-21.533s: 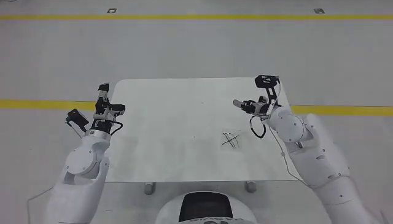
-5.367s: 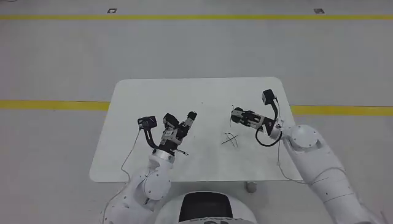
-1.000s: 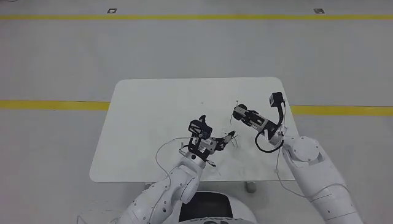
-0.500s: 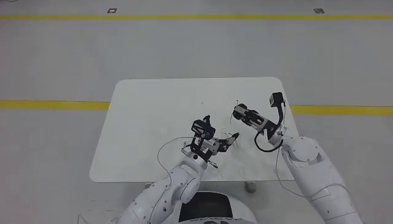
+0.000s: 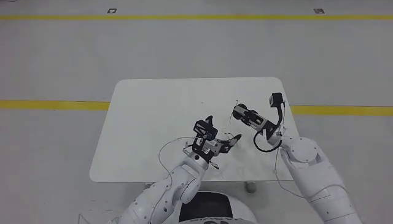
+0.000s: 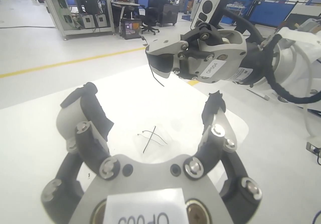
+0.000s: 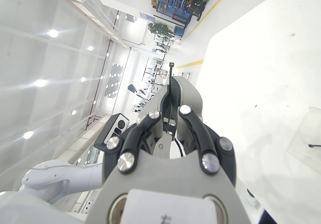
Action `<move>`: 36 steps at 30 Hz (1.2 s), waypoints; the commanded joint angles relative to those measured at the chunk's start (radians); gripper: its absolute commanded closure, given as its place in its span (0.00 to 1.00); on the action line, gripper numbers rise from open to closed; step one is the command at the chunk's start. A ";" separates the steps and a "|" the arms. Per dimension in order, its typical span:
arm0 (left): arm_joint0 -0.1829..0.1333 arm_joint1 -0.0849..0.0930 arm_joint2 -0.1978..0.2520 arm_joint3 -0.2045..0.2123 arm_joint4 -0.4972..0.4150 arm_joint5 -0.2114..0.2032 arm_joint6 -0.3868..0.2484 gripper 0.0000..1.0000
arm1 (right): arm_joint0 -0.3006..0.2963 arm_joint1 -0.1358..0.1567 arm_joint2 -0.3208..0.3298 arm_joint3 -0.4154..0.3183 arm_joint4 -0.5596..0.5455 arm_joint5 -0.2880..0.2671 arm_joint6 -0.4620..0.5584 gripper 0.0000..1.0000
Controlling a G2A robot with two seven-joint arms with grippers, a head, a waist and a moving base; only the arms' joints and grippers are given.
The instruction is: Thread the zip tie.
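Pinching one zip tie (image 7: 171,70) between closed fingers, the right gripper (image 7: 172,84) hangs above the right part of the white table (image 5: 153,119). The tie's head pokes out past the fingers on one side. Its thin tail curves down on the other side, clear of the tabletop.

Two more ties (image 6: 151,137) lie crossed on the table, on a clear sheet (image 7: 303,129). That makes three ties in all.

The left gripper (image 6: 150,95) hovers low over the crossed pair, its two fingers spread wide and holding nothing. The two grippers are near each other but apart, with the right one farther from the robot.
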 commanded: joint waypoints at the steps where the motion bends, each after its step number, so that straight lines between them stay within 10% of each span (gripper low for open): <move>1: 0.001 0.000 -0.002 0.002 0.000 0.000 0.001 0.00 | -0.004 -0.001 0.000 -0.005 0.001 0.001 -0.012 1.00; 3: 0.002 -0.001 -0.003 0.004 -0.002 0.000 0.005 0.00 | -0.007 -0.001 0.002 -0.006 0.002 -0.002 -0.014 1.00; 4: 0.002 -0.001 -0.004 0.005 -0.002 0.000 0.007 0.38 | -0.008 -0.001 0.003 -0.007 0.002 -0.003 -0.015 1.00; 5: 0.003 -0.001 -0.004 0.005 -0.001 0.000 0.008 0.50 | -0.010 -0.001 0.004 -0.007 0.002 -0.004 -0.015 1.00; 15: 0.005 -0.002 -0.004 0.011 0.011 -0.001 0.017 0.83 | -0.019 -0.001 0.007 -0.012 -0.001 -0.010 -0.014 1.00; 36: 0.003 -0.007 -0.004 0.024 0.004 -0.024 0.042 0.86 | -0.009 -0.006 -0.020 -0.007 -0.014 -0.008 -0.008 1.00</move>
